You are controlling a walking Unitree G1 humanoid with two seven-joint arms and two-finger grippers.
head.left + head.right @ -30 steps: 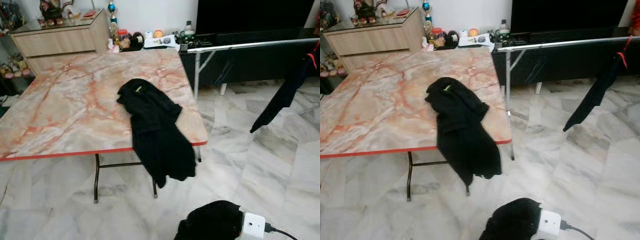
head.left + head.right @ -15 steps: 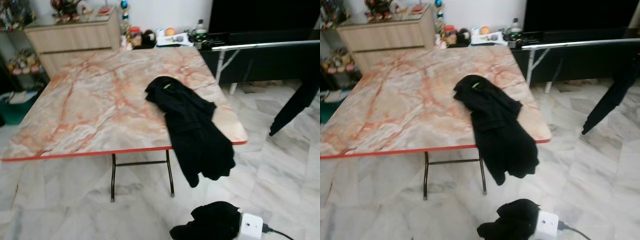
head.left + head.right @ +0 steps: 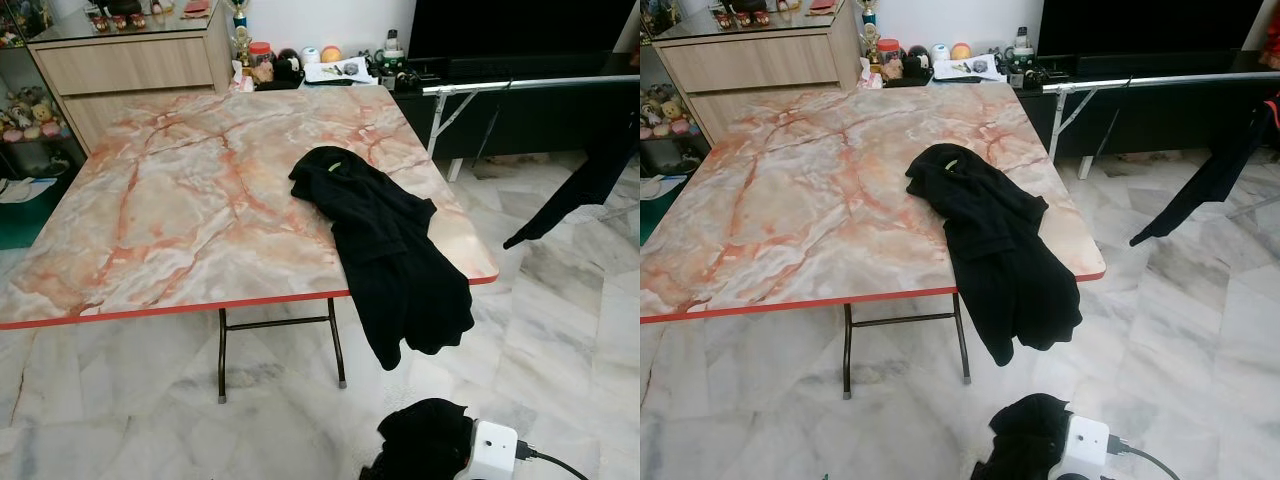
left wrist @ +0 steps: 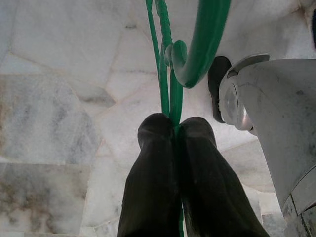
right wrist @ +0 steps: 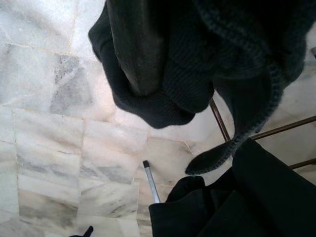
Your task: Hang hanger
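The left gripper (image 4: pixel 173 131) pinches a thin green wire hanger (image 4: pixel 170 74) tight. It looks light, stiff and slippery, best held low on the wire. The right gripper (image 5: pixel 136 59) holds soft black knitted cloth (image 5: pixel 197 64).

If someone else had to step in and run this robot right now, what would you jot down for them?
Left gripper: shut on a green hanger, above the marble floor.
Right gripper: one finger wrapped in a dark knitted garment; grip unclear.
Black garment lies on the marble-pattern table, draped over its front edge. A metal rail stands beyond the table with a dark garment hanging by it.
Done: hanger and garment picked up, it seems.
Left: hang the hanger, probably on the rail.
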